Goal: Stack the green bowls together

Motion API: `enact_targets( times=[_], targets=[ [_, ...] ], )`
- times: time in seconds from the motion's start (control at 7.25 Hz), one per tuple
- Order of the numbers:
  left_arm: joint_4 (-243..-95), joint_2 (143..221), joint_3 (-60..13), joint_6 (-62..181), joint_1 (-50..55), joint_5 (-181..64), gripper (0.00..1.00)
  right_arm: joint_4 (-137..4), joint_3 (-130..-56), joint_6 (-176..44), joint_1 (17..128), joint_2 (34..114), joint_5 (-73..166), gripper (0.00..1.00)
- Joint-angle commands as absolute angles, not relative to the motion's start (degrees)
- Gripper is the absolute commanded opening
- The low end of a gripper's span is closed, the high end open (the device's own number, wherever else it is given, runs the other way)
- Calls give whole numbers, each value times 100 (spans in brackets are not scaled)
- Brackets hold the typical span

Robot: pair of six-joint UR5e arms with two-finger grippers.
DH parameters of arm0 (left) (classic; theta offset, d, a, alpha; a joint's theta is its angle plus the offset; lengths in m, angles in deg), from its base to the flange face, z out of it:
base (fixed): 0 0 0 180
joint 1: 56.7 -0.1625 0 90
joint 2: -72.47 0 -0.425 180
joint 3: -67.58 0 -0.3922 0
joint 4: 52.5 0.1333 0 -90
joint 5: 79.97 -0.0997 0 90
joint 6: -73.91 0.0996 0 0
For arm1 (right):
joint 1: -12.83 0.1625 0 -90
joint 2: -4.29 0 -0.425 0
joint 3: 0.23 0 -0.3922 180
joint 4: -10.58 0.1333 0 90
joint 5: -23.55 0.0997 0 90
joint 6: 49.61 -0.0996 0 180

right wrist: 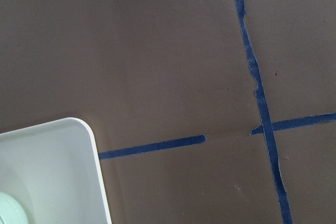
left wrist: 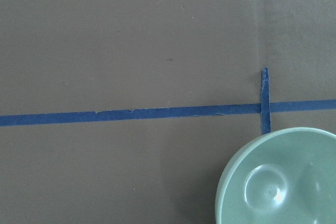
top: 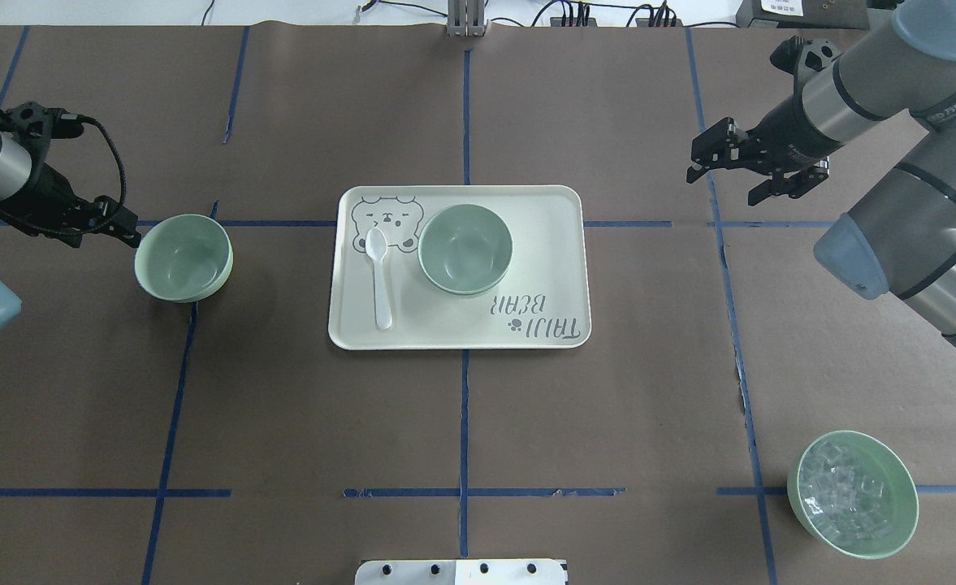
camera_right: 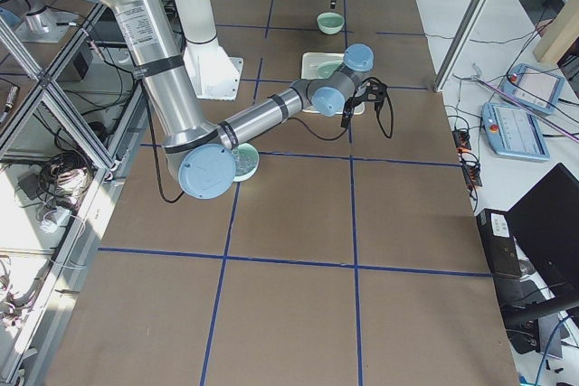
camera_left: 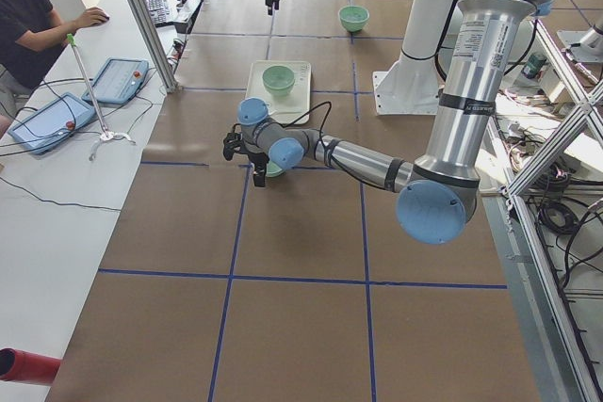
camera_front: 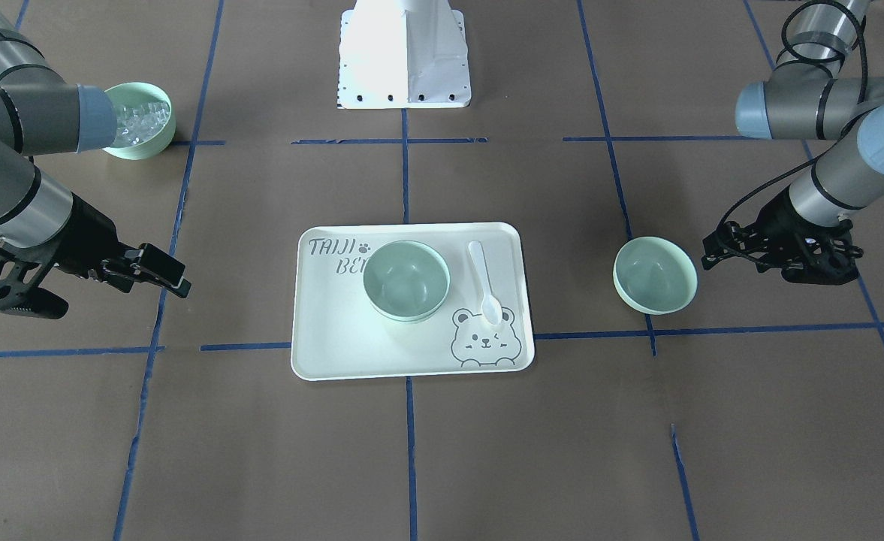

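Observation:
One pale green bowl (top: 183,257) stands on the brown table at the left, but at the right in the front view (camera_front: 655,274) and the left wrist view (left wrist: 278,179). Another green bowl (top: 465,248) stands on the bear-print tray (top: 542,268); I cannot tell whether a further bowl is nested under it. My left gripper (top: 124,226) is open and empty, just beside the left bowl's outer rim and apart from it. My right gripper (top: 721,185) is open and empty, off the tray's far right corner.
A white spoon (top: 378,276) lies on the tray next to the bowl. A green bowl of clear cubes (top: 851,493) stands at the near right. The robot's white base (camera_front: 404,52) is at the table's edge. An operator sits beyond the far edge, toward the right end.

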State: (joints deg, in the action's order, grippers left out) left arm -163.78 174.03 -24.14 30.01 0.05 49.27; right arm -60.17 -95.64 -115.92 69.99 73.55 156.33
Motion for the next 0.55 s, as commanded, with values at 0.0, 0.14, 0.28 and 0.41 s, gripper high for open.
enact_targets(
  times=[0.0, 0.14, 0.28, 0.41],
  targets=[
    [-16404, 17486, -2295, 2952, -202, 4923, 83, -6017, -9568, -11579, 7005, 7364, 15635, 100],
    [-16439, 17495, -2234, 2952, -273, 4923, 75, -6026, -9559, -11579, 7005, 7381, 15635, 100],
    [-16474, 17512, -2224, 2952, -299, 4932, 45, -6009, -9568, -11579, 7005, 7425, 15635, 100],
    [-16483, 17521, -2224, 2961, -291, 4932, 0, -6017, -9568, -11562, 7040, 7452, 15635, 100]
  ],
)
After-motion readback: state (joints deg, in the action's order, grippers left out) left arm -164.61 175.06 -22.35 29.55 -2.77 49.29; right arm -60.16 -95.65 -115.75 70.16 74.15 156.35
